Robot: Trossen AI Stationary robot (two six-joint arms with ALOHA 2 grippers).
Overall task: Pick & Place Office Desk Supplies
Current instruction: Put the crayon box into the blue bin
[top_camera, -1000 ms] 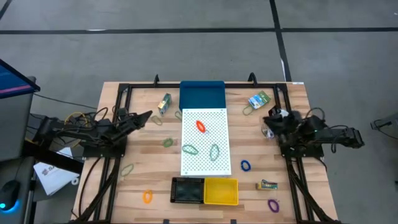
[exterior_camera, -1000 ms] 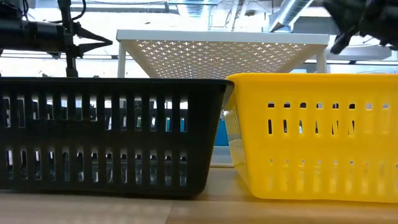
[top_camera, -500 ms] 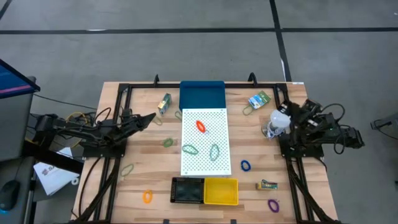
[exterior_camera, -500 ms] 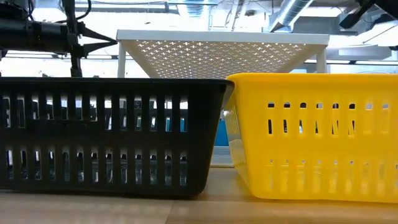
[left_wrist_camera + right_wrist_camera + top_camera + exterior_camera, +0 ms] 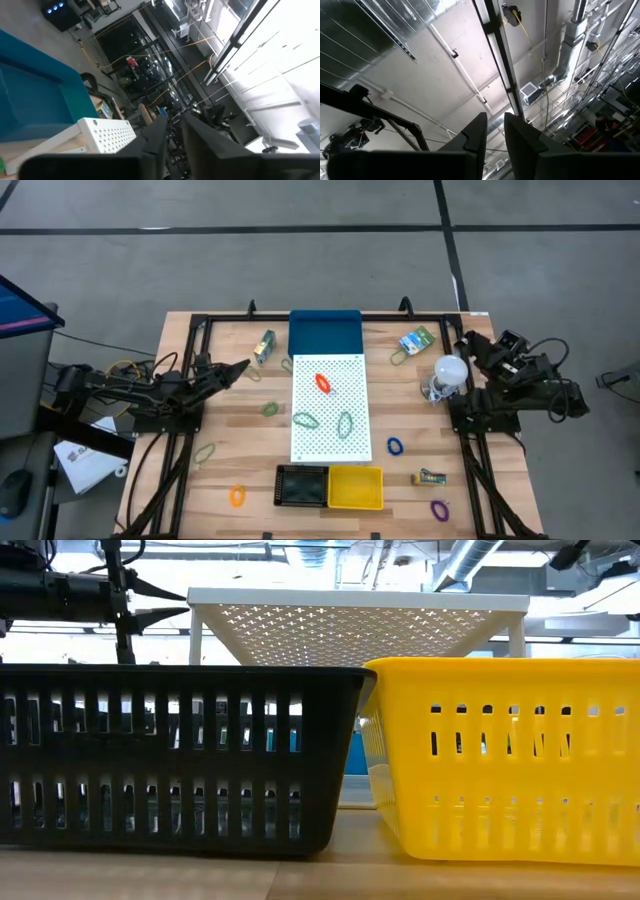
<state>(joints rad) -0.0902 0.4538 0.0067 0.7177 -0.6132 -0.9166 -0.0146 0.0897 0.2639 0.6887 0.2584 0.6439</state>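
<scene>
Thin rubber-band loops lie scattered on the wooden table: red (image 5: 322, 383) and green (image 5: 305, 420) ones on the white perforated board (image 5: 329, 445), a blue one (image 5: 395, 447), a purple one (image 5: 439, 508) and an orange one (image 5: 237, 496) on the wood. Small printed packets lie at the far left (image 5: 264, 345), the far right (image 5: 416, 340) and the near right (image 5: 431, 477). My left gripper (image 5: 240, 367) hovers level at the table's left, open (image 5: 170, 600), with nothing between its fingers. My right gripper (image 5: 472, 343), at the right, tips upward with a narrow gap (image 5: 495, 125) and holds nothing.
A black basket (image 5: 301, 486) and a yellow basket (image 5: 355, 488) stand side by side at the near edge. A blue tray (image 5: 325, 332) sits beyond the board. A white bulb-like object (image 5: 450, 368) stands beside my right arm. A black frame rims the table.
My left gripper has opened where it hovers. My right gripper has risen and tipped upward, swinging from above the white bulb toward the table's right edge, so the bulb now shows uncovered.
</scene>
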